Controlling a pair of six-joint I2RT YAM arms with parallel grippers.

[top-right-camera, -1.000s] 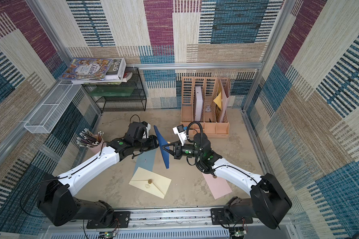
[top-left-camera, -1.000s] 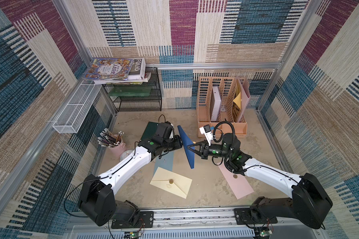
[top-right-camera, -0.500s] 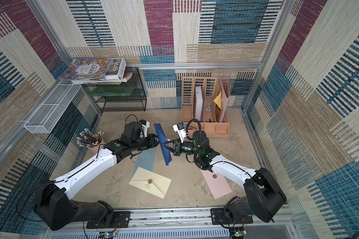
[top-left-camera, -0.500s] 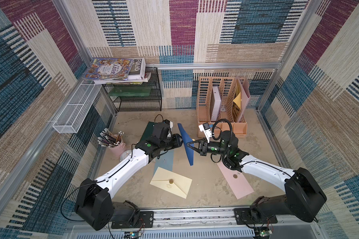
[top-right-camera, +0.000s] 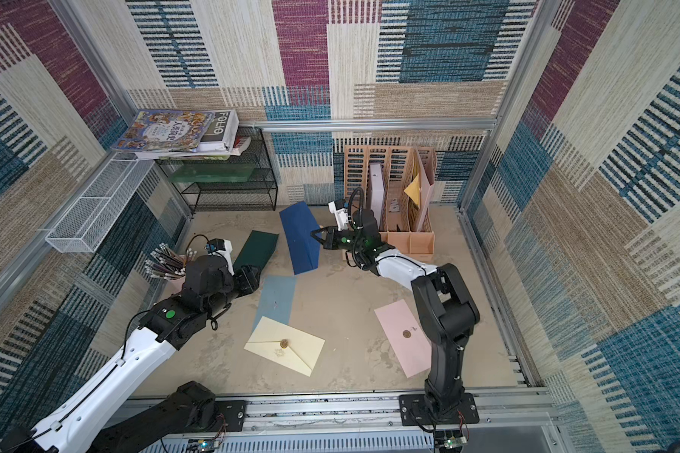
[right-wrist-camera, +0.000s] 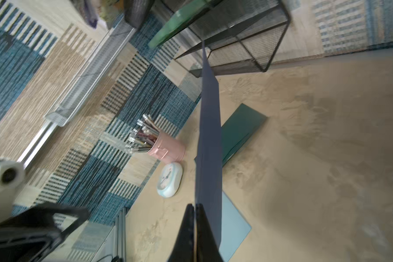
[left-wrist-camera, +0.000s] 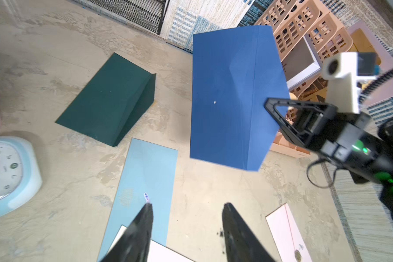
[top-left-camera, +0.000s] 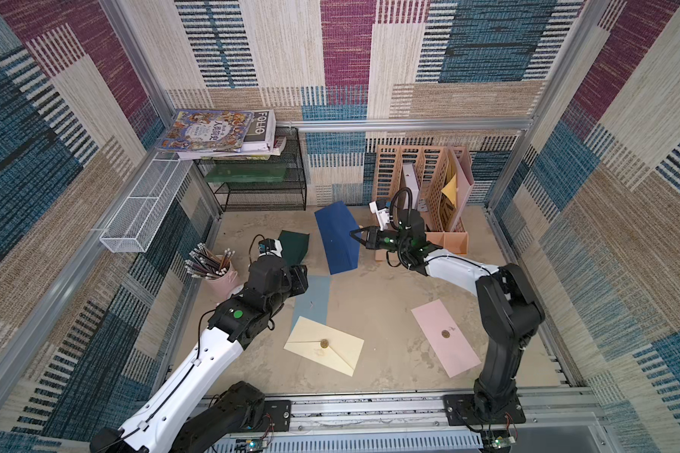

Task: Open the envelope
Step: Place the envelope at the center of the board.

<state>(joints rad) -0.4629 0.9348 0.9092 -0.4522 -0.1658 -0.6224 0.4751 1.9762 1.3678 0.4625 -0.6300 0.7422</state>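
1. I see the right gripper point(top-left-camera: 355, 236) pinched tight on one long edge of the dark blue paper envelope point(top-left-camera: 338, 239), holding it up off the sandy beige bench point(top-left-camera: 389, 302).
2. In both top views the envelope hangs tilted in mid-air, between the black wire shelf rack point(top-left-camera: 260, 184) and the peach slotted file organiser point(top-right-camera: 389, 204).
3. In the right wrist view the envelope point(right-wrist-camera: 209, 145) shows edge-on, running straight out from the closed fingertips point(right-wrist-camera: 192, 217).
4. The left gripper point(left-wrist-camera: 186, 208) stands partly open and empty; its two black fingers point(left-wrist-camera: 143, 222) hover over the pale blue flat envelope point(left-wrist-camera: 148, 181), well clear of the dark blue one point(left-wrist-camera: 232, 95).
5. On the bench lie a dark green envelope point(top-left-camera: 294, 246), a cream envelope with a round gold seal point(top-left-camera: 324, 345), and a pink envelope with a gold seal point(top-left-camera: 444, 337).
6. A pink cup of pencils point(top-left-camera: 216, 268) stands near the left arm; a pale blue clock point(left-wrist-camera: 7, 174) sits just beside it.
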